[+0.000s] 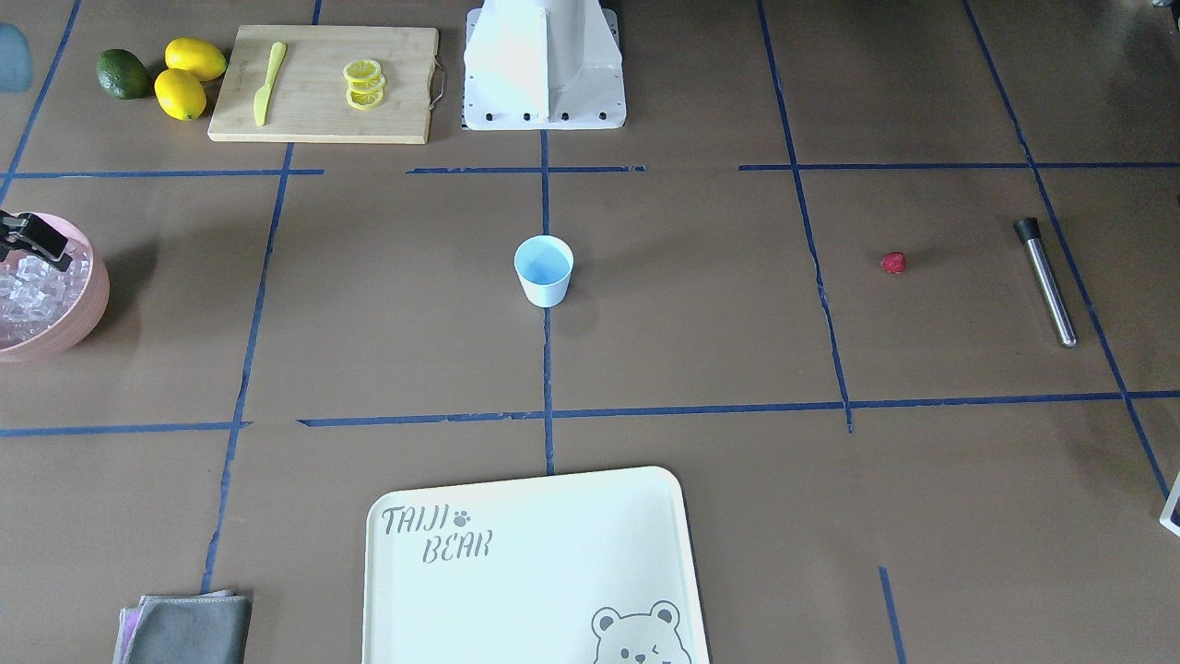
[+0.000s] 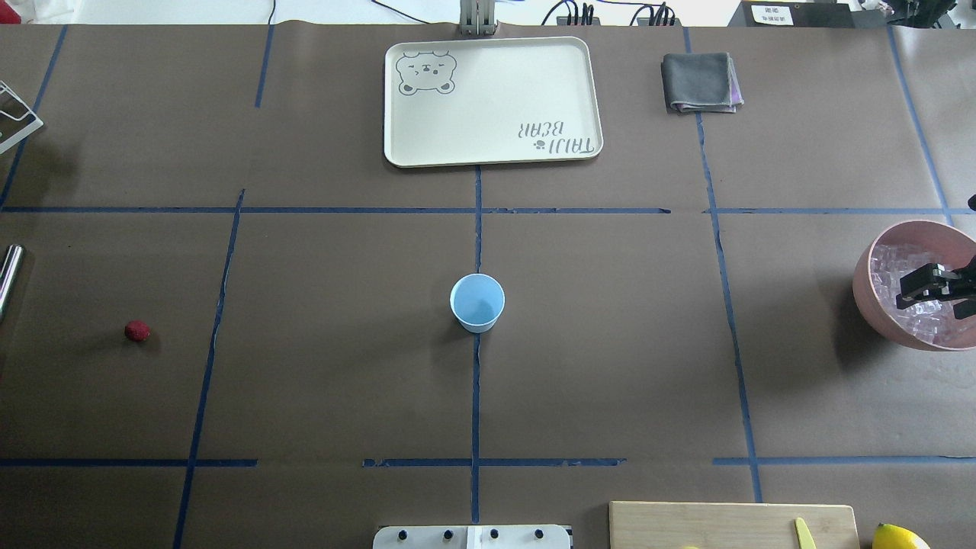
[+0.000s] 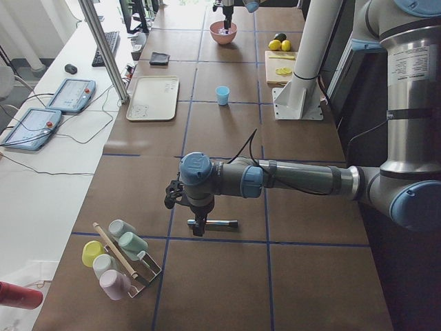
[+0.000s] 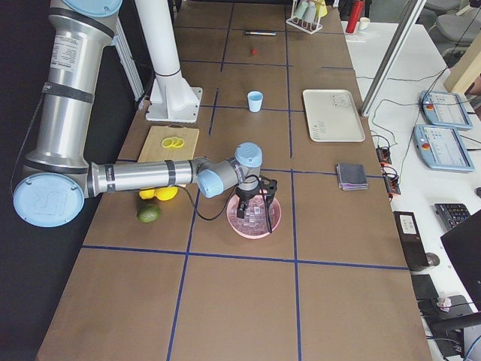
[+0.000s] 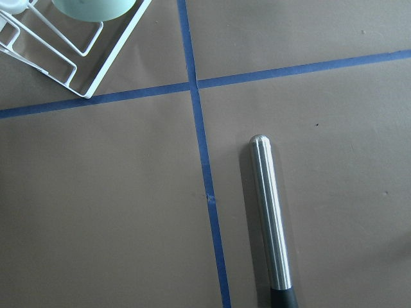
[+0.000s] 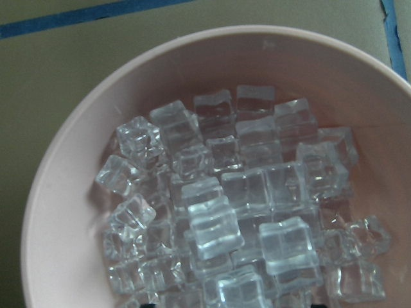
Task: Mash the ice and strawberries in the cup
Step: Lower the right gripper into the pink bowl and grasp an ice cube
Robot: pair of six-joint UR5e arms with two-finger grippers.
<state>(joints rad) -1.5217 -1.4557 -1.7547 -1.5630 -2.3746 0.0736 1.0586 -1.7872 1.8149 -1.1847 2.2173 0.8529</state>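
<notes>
Two risks stand out. Spread wide, the right end effector (image 2: 934, 297) hangs over the ice (image 6: 218, 205) heaped in the pink bowl (image 2: 865, 282); slick, packed cubes could squirt from its grip, or drop on the carry to the empty cup (image 2: 477, 303) mid-worktop. The strawberry (image 2: 137, 330) lies well apart on the other side. Above the muddler (image 5: 270, 218), the left end effector (image 3: 198, 224) is spread wide open
</notes>
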